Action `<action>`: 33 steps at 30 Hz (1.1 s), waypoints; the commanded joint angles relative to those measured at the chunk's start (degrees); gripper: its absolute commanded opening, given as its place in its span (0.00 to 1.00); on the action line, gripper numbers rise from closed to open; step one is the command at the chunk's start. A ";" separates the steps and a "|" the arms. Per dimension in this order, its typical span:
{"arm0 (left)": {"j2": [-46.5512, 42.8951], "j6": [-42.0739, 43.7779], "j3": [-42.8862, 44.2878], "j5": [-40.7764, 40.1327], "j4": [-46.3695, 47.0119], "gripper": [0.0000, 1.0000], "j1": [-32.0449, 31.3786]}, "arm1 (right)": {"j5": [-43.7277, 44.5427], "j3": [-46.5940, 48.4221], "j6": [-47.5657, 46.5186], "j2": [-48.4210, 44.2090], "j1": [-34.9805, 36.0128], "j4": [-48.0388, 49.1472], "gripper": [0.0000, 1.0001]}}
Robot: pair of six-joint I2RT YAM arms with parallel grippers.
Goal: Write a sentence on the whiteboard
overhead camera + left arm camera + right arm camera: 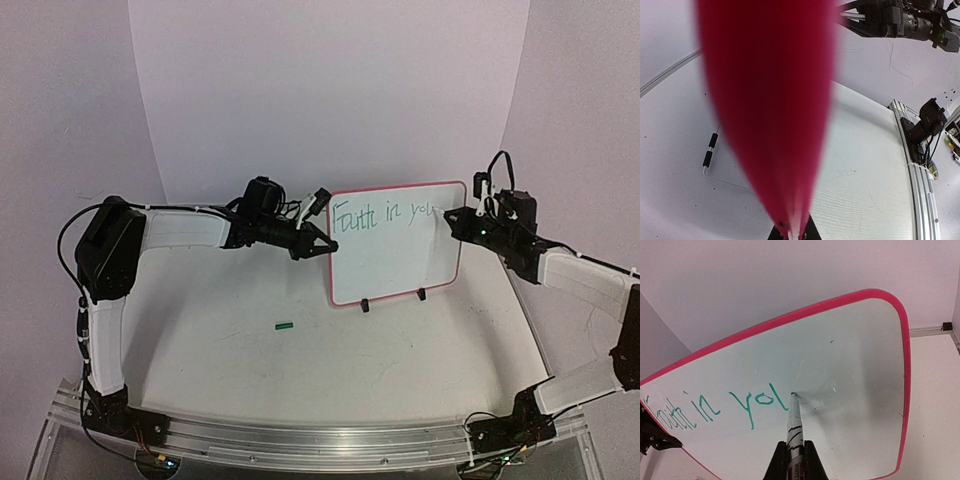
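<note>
On the white desk (250, 350), the left gripper (322, 243) pinches the pink-rimmed white board (395, 265) upright while the right gripper (450, 216) pinches a white marker (794, 425), part-way through the green words (390, 212) "Faith in yo", so I think "u" comes next.

**Two white arms, black at every joint**

The left arm (185, 228) and right arm (585, 272) wear smooth white shells between blocky black joint housings. Thin black cables (64, 240) loop off them. The left gripper (322, 243) and right gripper (450, 215) look mostly black, like the bases (115, 412)
</note>
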 commanded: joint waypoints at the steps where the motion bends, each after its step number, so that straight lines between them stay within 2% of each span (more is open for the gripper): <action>1: 3.16 1.24 -0.98 0.13 -12.95 0.00 -2.32 | 1.30 3.48 -1.32 -0.77 -0.31 1.13 0.00; 22: 3.21 1.25 -0.98 0.14 -12.98 0.00 -2.33 | 0.47 -1.64 -0.16 -0.71 -0.35 1.14 0.00; 33: 3.21 1.26 -0.98 0.20 -13.00 0.00 -2.32 | 3.87 0.08 -1.06 -3.56 -0.34 0.04 0.00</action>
